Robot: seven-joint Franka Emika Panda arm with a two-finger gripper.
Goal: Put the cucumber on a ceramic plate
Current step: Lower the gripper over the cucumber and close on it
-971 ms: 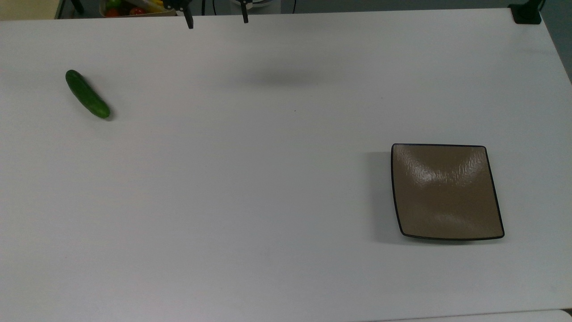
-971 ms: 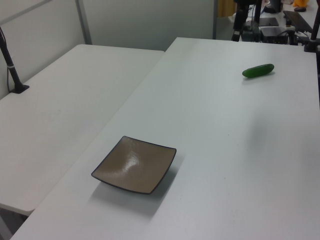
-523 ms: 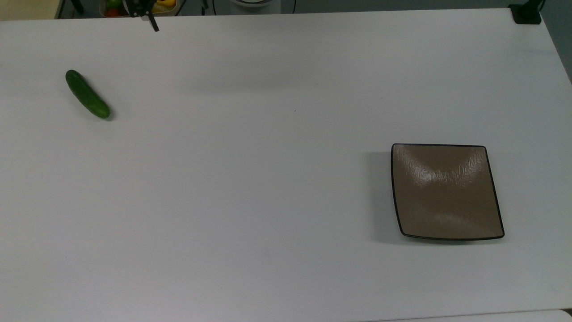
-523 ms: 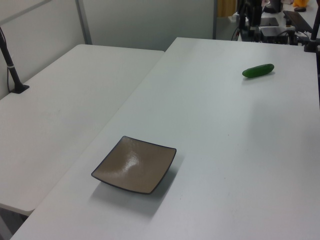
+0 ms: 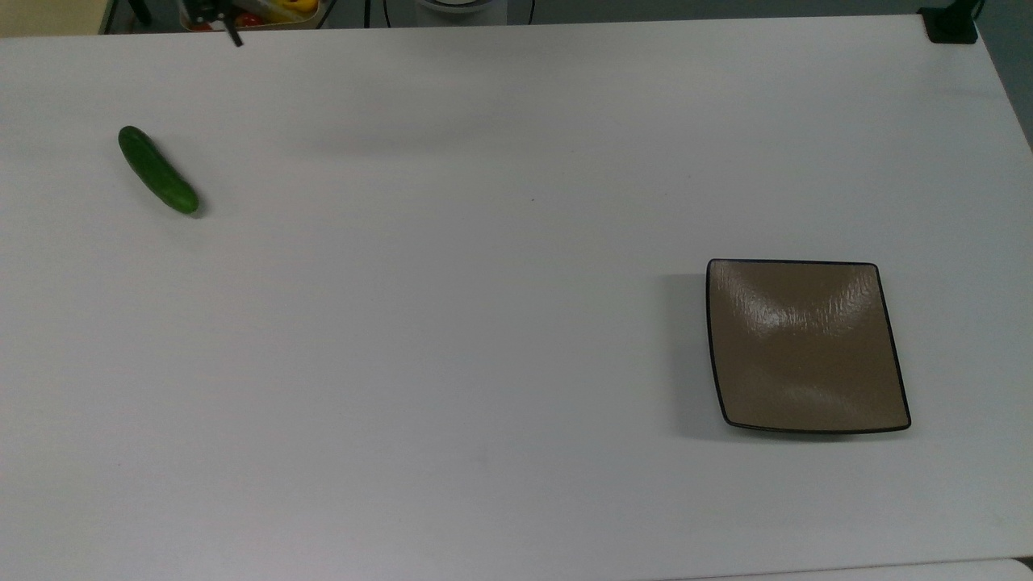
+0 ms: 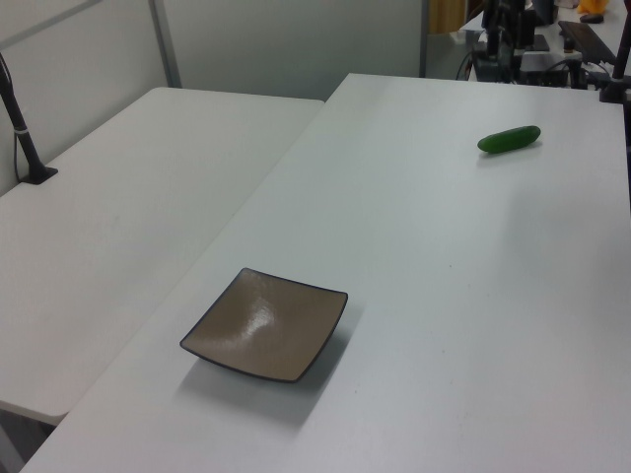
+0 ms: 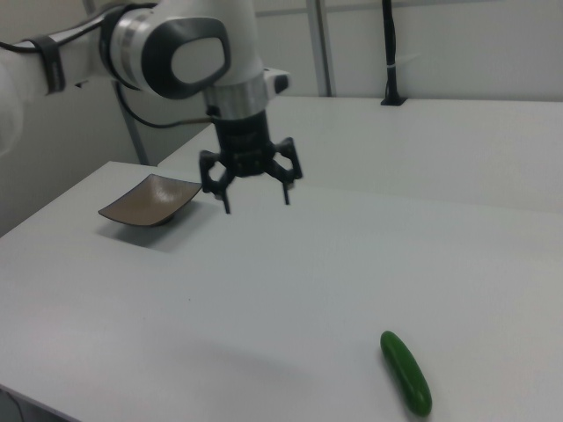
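Observation:
The dark green cucumber (image 5: 157,170) lies flat on the white table at the top view's left, also seen in the left view (image 6: 510,139) and the right view (image 7: 405,372). The square brown ceramic plate (image 5: 807,345) sits bare at the top view's right (image 6: 266,323) (image 7: 149,200). My gripper (image 7: 256,201) hangs open and empty high above the table, between plate and cucumber in the right view. One of its fingertips (image 5: 235,38) shows at the top view's upper edge, beyond the cucumber.
A container of colourful fruit (image 5: 278,10) stands past the table's far edge. A black clamp (image 5: 952,24) sits at the top view's upper right corner. A second white table (image 6: 128,197) adjoins, with a black post (image 6: 25,138).
The gripper has travelled along the far edge toward the top view's left, nearer the cucumber's side. Cucumber and plate have not moved.

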